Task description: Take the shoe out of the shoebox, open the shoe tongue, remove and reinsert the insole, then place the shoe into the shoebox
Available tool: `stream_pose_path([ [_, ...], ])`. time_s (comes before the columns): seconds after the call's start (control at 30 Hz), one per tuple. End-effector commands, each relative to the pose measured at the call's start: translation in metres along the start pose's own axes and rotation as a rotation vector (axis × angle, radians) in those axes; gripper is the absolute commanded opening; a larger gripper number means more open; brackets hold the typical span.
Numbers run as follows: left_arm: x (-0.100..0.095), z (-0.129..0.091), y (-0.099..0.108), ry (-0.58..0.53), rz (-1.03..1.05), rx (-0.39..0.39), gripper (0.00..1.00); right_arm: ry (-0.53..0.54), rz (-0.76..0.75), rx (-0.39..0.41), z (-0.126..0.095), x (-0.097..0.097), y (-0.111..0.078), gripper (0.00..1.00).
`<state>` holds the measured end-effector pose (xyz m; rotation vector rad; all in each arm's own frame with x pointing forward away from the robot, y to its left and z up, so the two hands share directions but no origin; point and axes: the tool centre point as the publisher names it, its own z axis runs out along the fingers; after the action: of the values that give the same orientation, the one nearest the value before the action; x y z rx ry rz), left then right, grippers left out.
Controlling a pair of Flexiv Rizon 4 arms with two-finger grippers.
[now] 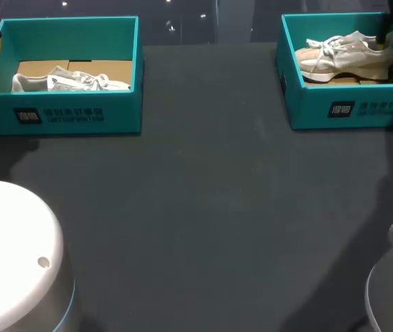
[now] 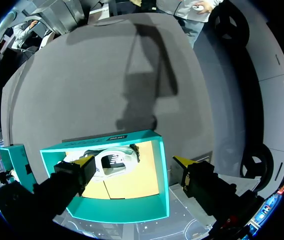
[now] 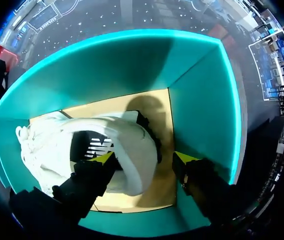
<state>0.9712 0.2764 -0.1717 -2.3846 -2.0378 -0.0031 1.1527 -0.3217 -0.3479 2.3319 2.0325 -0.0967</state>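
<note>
The beige shoe (image 1: 342,55), white-laced, lay in the right box (image 1: 349,111) on its brown card floor, with the right hand (image 3: 144,157) released over the heel, one finger above the opening and the other just clear beside the teal wall. A white shoe (image 1: 72,81) lay in the left box (image 1: 65,114), the left hand (image 2: 134,161) released above it, one finger outside the wall. Both teal boxes stood well apart along the dark grey desk's (image 1: 210,207) far side.
</note>
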Motion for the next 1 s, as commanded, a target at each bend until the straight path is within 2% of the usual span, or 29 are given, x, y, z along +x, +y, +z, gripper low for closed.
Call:
stream_pose_path([
  [0.03,0.0,0.0,-0.001,0.003,0.0,-0.001,1.0,0.014,-0.006,0.042,0.012,-0.001,0.01,0.75],
  [0.23,0.0,0.0,-0.001,0.003,0.0,-0.001,1.0,0.028,-0.015,0.056,0.02,0.001,0.009,0.74],
  [0.33,0.0,0.0,-0.001,0.003,0.0,-0.001,1.0,0.033,-0.018,0.062,0.023,0.002,0.009,0.69],
  [0.37,0.0,0.0,-0.001,0.003,0.0,-0.001,1.0,0.034,-0.019,0.064,0.023,0.002,0.009,0.65],
  [0.43,0.0,0.0,-0.001,0.003,0.0,-0.001,1.0,0.036,-0.02,0.066,0.024,0.004,0.008,0.47],
  [0.5,0.0,0.0,-0.001,0.003,0.0,-0.001,1.0,0.038,-0.021,0.067,0.024,0.006,0.007,0.39],
  [0.53,0.0,0.0,-0.001,0.003,0.0,-0.001,1.0,0.038,-0.021,0.067,0.023,0.007,0.006,0.31],
  [0.57,0.0,0.0,-0.001,0.003,0.0,-0.001,1.0,0.038,-0.022,0.066,0.022,0.008,0.006,0.17],
  [0.63,0.0,0.0,-0.001,0.003,0.0,-0.001,1.0,0.037,-0.023,0.065,0.022,0.009,0.005,0.0],
  [0.87,0.0,0.0,-0.001,0.003,0.0,-0.001,1.0,0.031,-0.027,0.063,0.019,0.01,0.003,0.0],
  [1.0,0.0,0.0,-0.001,0.003,0.0,-0.001,1.0,0.05,-0.041,0.029,0.011,0.005,0.002,0.0],
])
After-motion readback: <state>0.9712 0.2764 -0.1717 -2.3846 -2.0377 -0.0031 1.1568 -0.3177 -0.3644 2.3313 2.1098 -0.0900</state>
